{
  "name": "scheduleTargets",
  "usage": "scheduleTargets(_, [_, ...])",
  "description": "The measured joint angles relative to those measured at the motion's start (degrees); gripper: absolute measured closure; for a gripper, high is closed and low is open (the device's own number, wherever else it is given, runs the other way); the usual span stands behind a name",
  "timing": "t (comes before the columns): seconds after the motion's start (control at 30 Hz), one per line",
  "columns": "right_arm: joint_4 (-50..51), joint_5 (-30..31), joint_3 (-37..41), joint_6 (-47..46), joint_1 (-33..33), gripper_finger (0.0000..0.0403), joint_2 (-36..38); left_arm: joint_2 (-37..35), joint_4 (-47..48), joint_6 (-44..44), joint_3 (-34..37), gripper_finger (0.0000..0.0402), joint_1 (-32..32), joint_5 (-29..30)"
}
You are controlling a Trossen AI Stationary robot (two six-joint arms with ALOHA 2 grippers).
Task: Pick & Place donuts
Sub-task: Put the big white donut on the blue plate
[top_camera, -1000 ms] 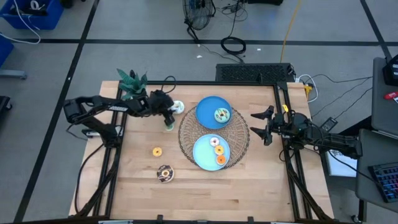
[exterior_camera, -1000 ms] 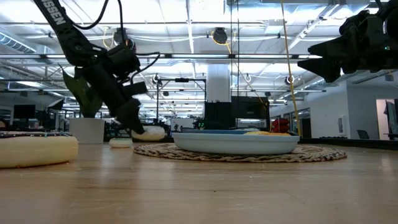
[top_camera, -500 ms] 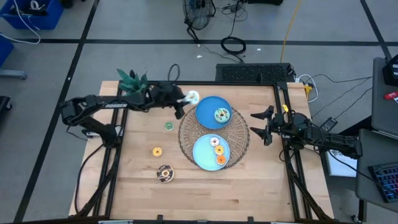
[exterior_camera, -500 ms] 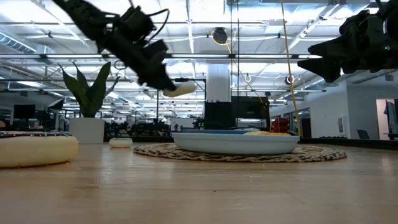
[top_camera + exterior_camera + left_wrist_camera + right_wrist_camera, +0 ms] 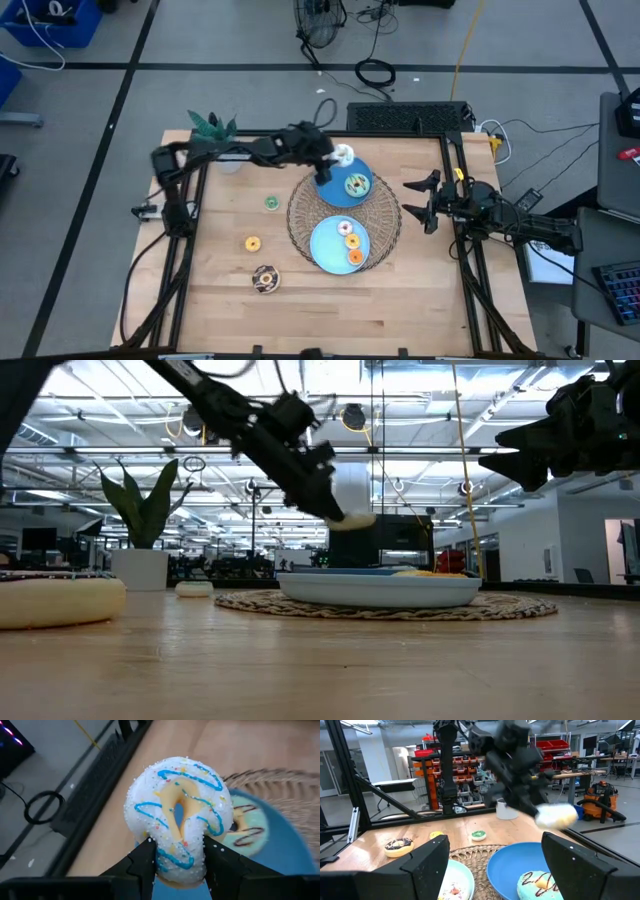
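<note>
Left jaws (image 5: 177, 855) now carry white donut (image 5: 177, 817), pinched between them, from bench up over far blue plate (image 5: 335, 185); release comes next. Right jaws (image 5: 420, 203) wait wide, empty.

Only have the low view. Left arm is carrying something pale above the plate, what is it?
Observer: A white-iced donut with blue drizzle and sprinkles, pinched in the left tool.
Operator: Which plate is it over?
Observer: The far blue plate, at its back-left rim. A second blue plate sits nearer the front, both on a woven mat.
Operator: Anything already on the far plate?
Observer: One teal donut with dark drizzle.
Operator: What is still loose on the table?
Observer: Three donuts left of the mat: a green one, a yellow one, a chocolate one.
</note>
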State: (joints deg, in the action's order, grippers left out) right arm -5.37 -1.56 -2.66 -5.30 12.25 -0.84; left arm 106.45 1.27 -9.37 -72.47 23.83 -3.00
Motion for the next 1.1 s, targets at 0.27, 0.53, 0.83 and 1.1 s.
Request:
scheduleTargets(0.27, [0.0, 0.0, -0.02, 0.0, 0.0, 0.0099, 0.0, 12.06, 1.16, -0.88, -7.99, 0.0256, -1.63, 2.06])
scheduleTargets(0.53, [0.0, 0.0, -0.01, 0.0, 0.0, 0.0099, 0.0, 12.73, 1.96, -2.84, -8.63, 0.0256, -2.99, 6.46])
scheduleTargets(0.83, [0.0, 0.0, -0.01, 0.0, 0.02, 0.0099, 0.01, 12.75, 2.85, -2.53, -8.63, 0.0256, -2.85, 6.31])
scheduleTargets(1.1, [0.0, 0.0, 0.0, 0.0, 0.01, 0.0099, 0.0, 12.73, 3.08, -1.03, -8.63, 0.0194, -2.95, 5.59])
